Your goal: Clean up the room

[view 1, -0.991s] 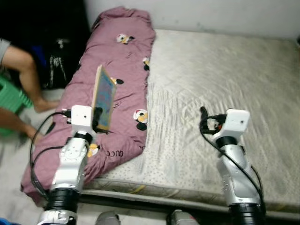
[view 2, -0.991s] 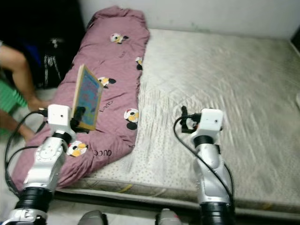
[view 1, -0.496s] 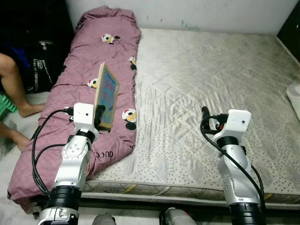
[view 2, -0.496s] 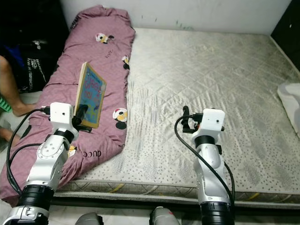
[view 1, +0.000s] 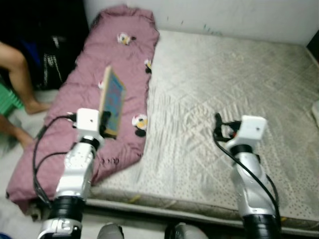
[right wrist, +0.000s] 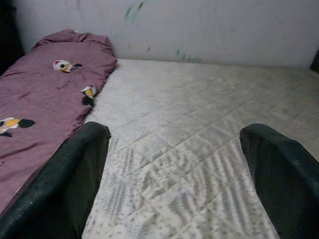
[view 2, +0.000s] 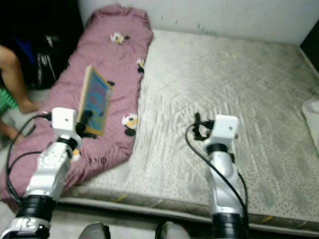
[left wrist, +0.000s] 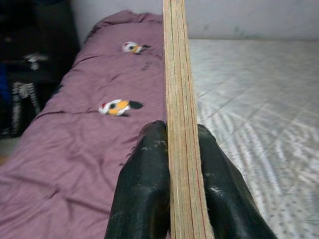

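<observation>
A thin book with a blue cover (view 1: 112, 102) stands upright on its edge in my left gripper (view 1: 105, 124), which is shut on its lower end above the purple quilt (view 1: 107, 64). In the left wrist view both black fingers (left wrist: 144, 189) press the book's covers. My right gripper (view 1: 217, 119) hovers open over the grey mattress (view 1: 224, 79) with nothing between its fingers (right wrist: 75, 174).
The purple quilt with cartoon prints lies along the bed's left side. A person's leg (view 1: 20, 69) and a green stool (view 1: 7, 97) are on the left floor beside dark bags (view 1: 50, 59). A white thing (view 2: 311, 112) lies at the bed's right edge.
The whole picture has swung and blurred, so the camera moved. The book stays gripped in my left gripper and the right gripper stays open.
</observation>
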`<state>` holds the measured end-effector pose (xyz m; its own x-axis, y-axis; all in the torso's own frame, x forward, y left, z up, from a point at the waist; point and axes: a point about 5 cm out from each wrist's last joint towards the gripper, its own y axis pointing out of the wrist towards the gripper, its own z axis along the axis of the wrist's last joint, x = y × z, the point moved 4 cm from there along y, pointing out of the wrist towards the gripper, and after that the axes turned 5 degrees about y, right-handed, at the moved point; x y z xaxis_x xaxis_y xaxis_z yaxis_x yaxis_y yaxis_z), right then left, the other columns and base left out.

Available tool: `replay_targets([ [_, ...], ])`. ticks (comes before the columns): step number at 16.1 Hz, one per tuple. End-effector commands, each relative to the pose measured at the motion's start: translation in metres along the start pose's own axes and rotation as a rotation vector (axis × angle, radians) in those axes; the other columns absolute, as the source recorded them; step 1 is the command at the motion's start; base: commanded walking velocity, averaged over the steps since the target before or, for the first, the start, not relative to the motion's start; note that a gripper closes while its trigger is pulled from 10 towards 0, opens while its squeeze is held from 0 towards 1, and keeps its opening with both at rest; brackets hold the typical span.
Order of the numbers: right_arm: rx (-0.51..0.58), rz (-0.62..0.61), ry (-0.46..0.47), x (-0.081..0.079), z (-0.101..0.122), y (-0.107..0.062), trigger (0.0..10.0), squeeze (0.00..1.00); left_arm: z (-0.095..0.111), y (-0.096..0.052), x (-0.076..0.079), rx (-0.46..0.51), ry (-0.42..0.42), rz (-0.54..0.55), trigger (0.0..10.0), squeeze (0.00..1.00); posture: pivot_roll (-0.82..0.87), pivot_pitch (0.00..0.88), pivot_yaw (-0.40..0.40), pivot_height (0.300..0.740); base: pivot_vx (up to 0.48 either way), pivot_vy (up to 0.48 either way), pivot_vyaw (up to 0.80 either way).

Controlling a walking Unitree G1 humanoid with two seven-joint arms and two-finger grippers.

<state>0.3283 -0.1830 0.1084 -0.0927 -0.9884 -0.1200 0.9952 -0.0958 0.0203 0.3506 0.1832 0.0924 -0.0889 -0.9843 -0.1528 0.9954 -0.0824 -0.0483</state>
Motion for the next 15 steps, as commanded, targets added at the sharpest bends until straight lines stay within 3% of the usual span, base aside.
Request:
replay_targets([
  [1, -0.027, -0.042, -0.015, 0.014, -0.004, -0.002, 10.0, 0.00, 0.012, 0.004, 0.003, 0.044, -0.010, -0.009, 10.0, 0.00, -0.09, 0.060, 0.001, 0.740, 0.000, 0.000, 0.00],
  [6, -0.054, -0.037, -0.009, 0.015, -0.010, -0.002, 10.0, 0.00, 0.011, 0.004, 0.004, 0.046, -0.033, -0.003, 10.0, 0.00, -0.09, 0.060, 0.000, 0.740, 0.000, -0.113, 0.00],
  [9, -0.075, -0.033, -0.083, 0.011, -0.014, -0.003, 10.0, 0.00, 0.009, 0.002, -0.001, 0.041, -0.039, 0.026, 10.0, 0.00, -0.09, 0.062, 0.001, 0.740, 0.000, 0.000, 0.00],
  [13, -0.075, 0.025, -0.020, 0.005, -0.014, -0.004, 10.0, 0.00, 0.007, 0.002, -0.001, 0.037, -0.023, 0.027, 10.0, 0.00, -0.09, 0.056, 0.003, 0.740, 0.000, 0.000, 0.00],
  [14, -0.100, 0.011, 0.073, 0.010, -0.018, -0.007, 10.0, 0.00, 0.005, 0.001, -0.001, 0.029, -0.020, 0.025, 10.0, 0.00, -0.09, 0.046, 0.004, 0.740, 0.000, 0.000, 0.00],
  [15, -0.104, -0.002, 0.068, 0.013, -0.019, -0.007, 10.0, 0.00, 0.003, 0.000, 0.000, 0.021, -0.022, 0.020, 10.0, 0.00, -0.09, 0.046, 0.004, 0.740, 0.000, 0.000, 0.00],
])
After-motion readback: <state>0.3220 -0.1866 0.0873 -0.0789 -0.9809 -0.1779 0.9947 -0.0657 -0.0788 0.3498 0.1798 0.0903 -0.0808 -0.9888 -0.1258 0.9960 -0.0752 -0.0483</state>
